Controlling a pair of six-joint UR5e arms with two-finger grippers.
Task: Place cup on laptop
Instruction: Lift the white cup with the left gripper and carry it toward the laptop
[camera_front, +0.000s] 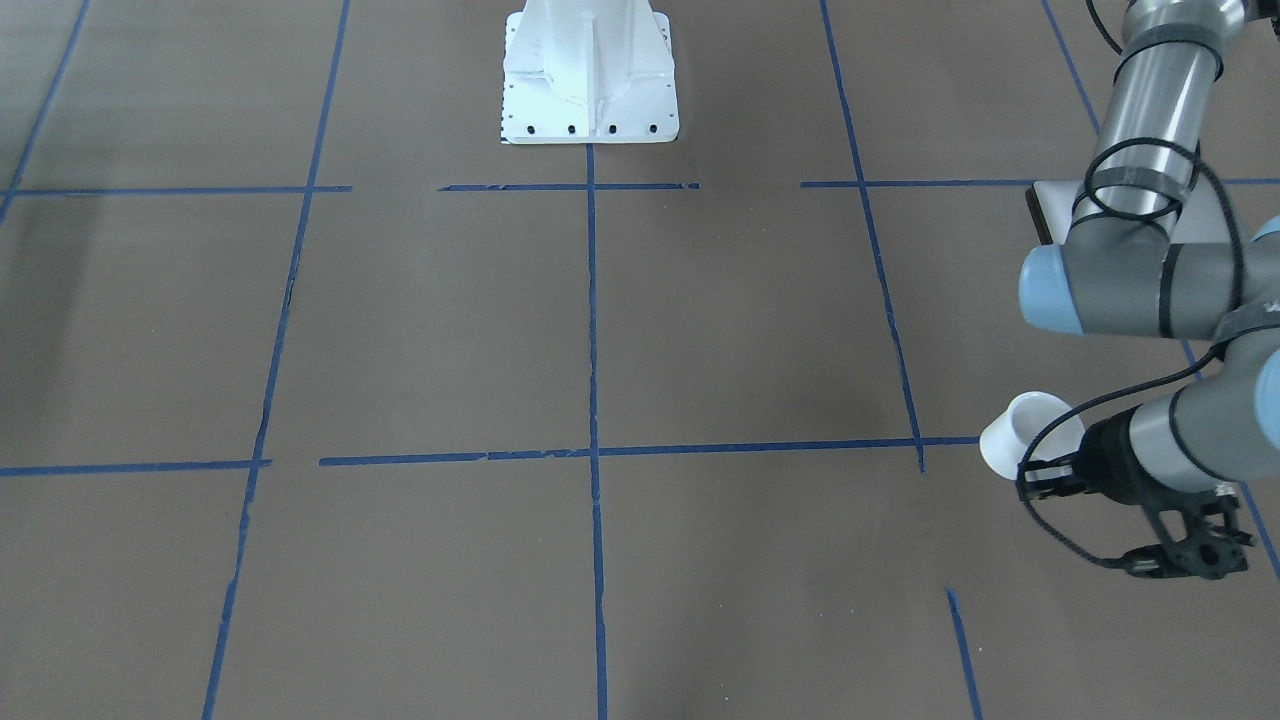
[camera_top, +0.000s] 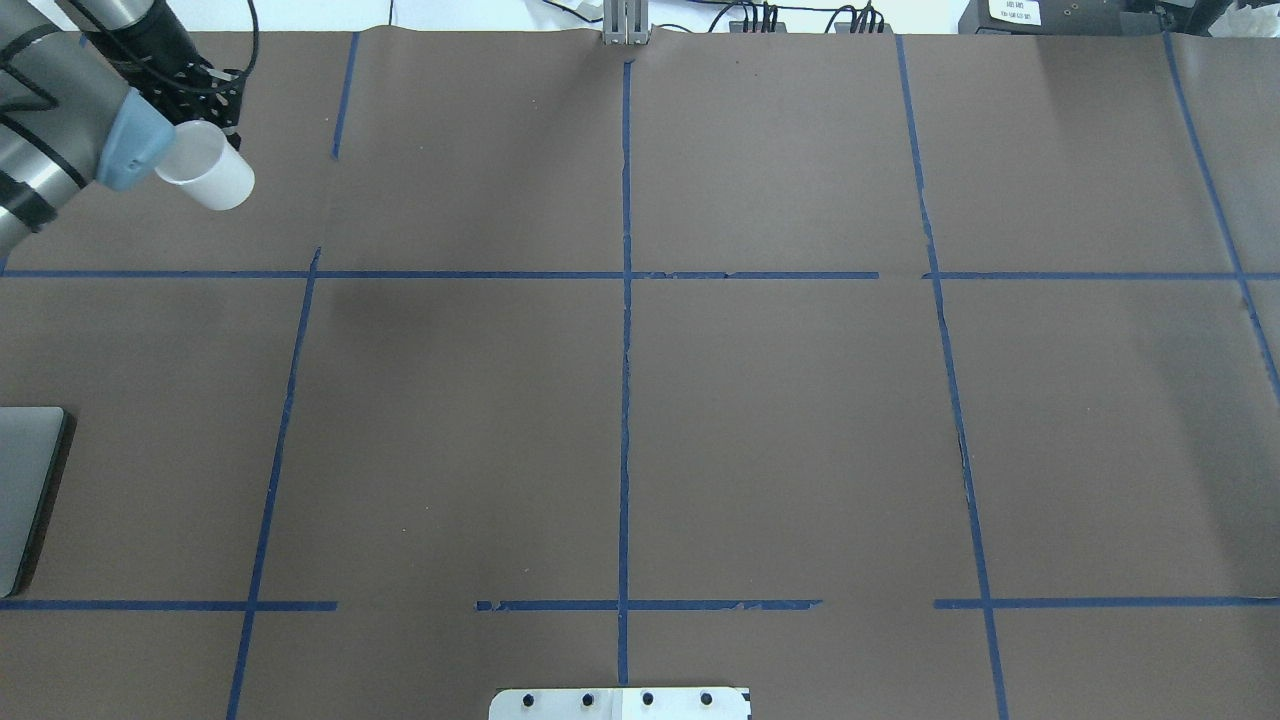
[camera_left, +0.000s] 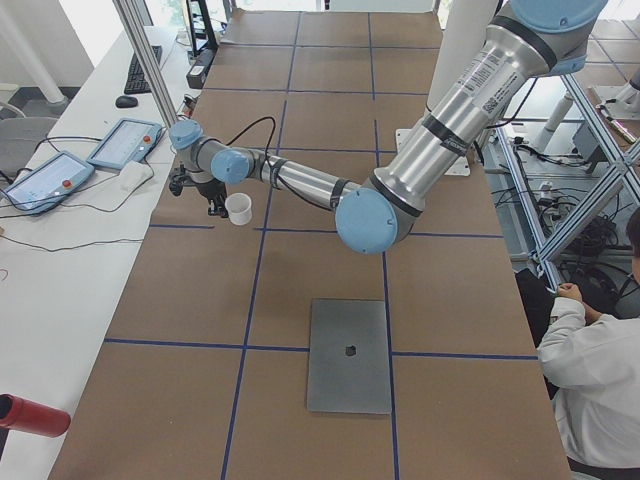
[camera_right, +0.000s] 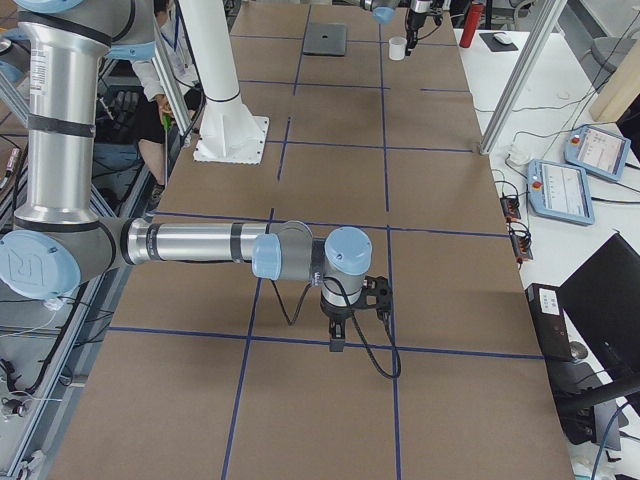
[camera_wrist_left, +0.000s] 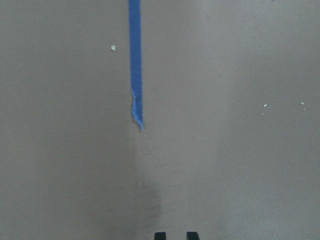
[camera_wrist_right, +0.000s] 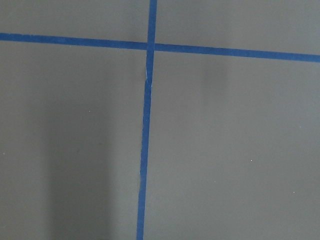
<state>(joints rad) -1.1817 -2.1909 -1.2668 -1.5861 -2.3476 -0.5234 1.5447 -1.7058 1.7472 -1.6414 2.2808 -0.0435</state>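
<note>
The white cup hangs in my left gripper, above the brown table near its far left corner. It also shows in the overhead view and the left side view. In the left wrist view the fingertips stand close together and the cup is out of frame. The silver-grey laptop lies closed and flat nearer the robot, with only its edge in the overhead view. My right gripper points down over bare table far from both. I cannot tell whether it is open.
The white robot base plate stands at the robot's side of the table. Blue tape lines grid the tabletop. Two teach pendants and a red cylinder lie on the side bench. A seated person is beside the table.
</note>
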